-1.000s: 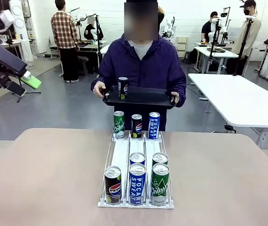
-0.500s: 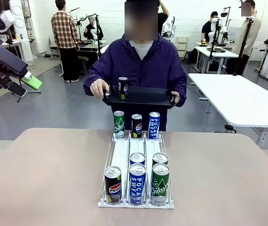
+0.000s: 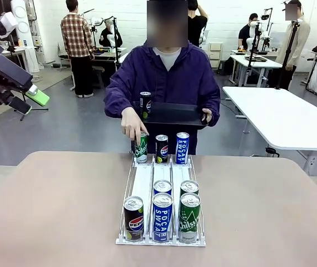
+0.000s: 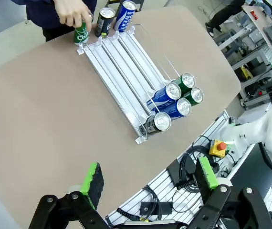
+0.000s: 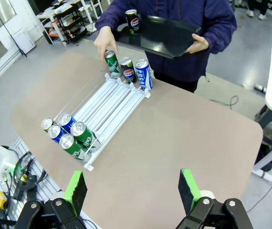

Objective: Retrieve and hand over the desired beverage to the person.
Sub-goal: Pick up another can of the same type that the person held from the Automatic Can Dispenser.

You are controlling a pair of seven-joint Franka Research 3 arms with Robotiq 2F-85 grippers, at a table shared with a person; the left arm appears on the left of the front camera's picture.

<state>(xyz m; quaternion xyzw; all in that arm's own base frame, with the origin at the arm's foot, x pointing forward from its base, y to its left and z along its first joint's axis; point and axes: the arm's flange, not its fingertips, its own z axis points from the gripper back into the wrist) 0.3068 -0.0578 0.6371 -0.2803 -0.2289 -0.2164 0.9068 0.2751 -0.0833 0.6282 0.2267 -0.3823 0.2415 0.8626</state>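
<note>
Person's hand on the green can, both claws released

The person (image 3: 167,78), in a dark purple hooded jacket over a white shirt, stands at the 12 o'clock side of the desk (image 3: 53,206). One hand (image 3: 130,123) reaches down and closes around the top of a green can (image 3: 141,149). This can stands upright at the 12 o'clock end of the white wire rack (image 3: 143,183), in the lane towards 9 o'clock. Just beside it towards 3 o'clock stand a dark cola can (image 3: 162,148) and then a blue can (image 3: 182,147), each in its own lane.

The person's other hand (image 3: 205,117) holds a black tray (image 3: 175,114) at chest height. A second cola can (image 3: 145,104) stands upright on the tray's 9 o'clock end.

At the rack's 6 o'clock end five more cans (image 3: 162,217) stand upright: one cola can in the 9 o'clock lane, two blue ones in the middle lane and two green ones in the 3 o'clock lane.

The left claw (image 3: 29,101) hangs high at 10 o'clock, well apart from the rack, with its jaws spread and nothing between them. In the right wrist view the right claw (image 5: 132,190) hovers above the desk, also spread wide and empty, and the rack lies towards its 11 o'clock
</note>
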